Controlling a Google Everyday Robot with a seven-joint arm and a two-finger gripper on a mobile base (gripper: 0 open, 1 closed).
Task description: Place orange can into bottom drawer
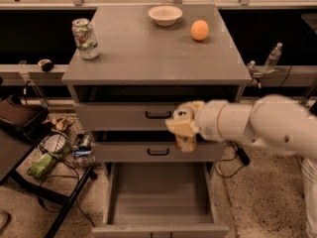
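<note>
My gripper point(184, 131) is in front of the cabinet, level with the middle drawer, at the end of the white arm reaching in from the right. It is shut on the orange can point(186, 143), whose coppery lower part hangs below the fingers. The can is held upright above the bottom drawer point(158, 202), which is pulled out and shows a plain grey inside. The can is well above the drawer floor and touches nothing else.
On the cabinet top stand a white-and-green can point(85, 38), a white bowl point(165, 14) and a round orange fruit point(199, 30). The two upper drawers with black handles point(158, 115) are closed. A dark stand with clutter point(44, 152) is at left, a water bottle point(273, 56) at right.
</note>
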